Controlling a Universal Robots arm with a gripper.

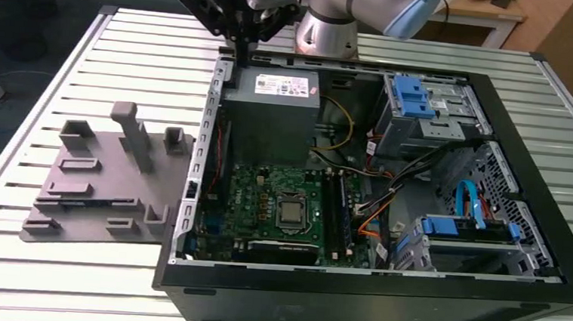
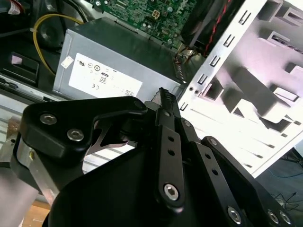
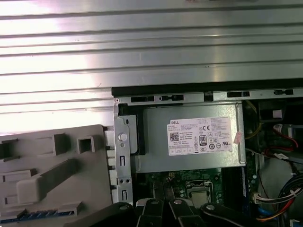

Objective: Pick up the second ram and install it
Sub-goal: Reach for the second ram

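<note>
Claw (image 2: 164,97), pinched shut on nothing, hangs above the computer case's (image 1: 357,309) corner while the second ram (image 3: 42,215) lies in the grey tray (image 3: 97,189) alongside, so pickup looks unstarted and needs the claw opened.

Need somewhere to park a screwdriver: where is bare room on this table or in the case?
Bare slats of the table lie between the grey fixture and the gripper, and in a strip at the exterior view's left of the fixture. Inside the computer case it is crowded: cables, drive cages, motherboard.
</note>
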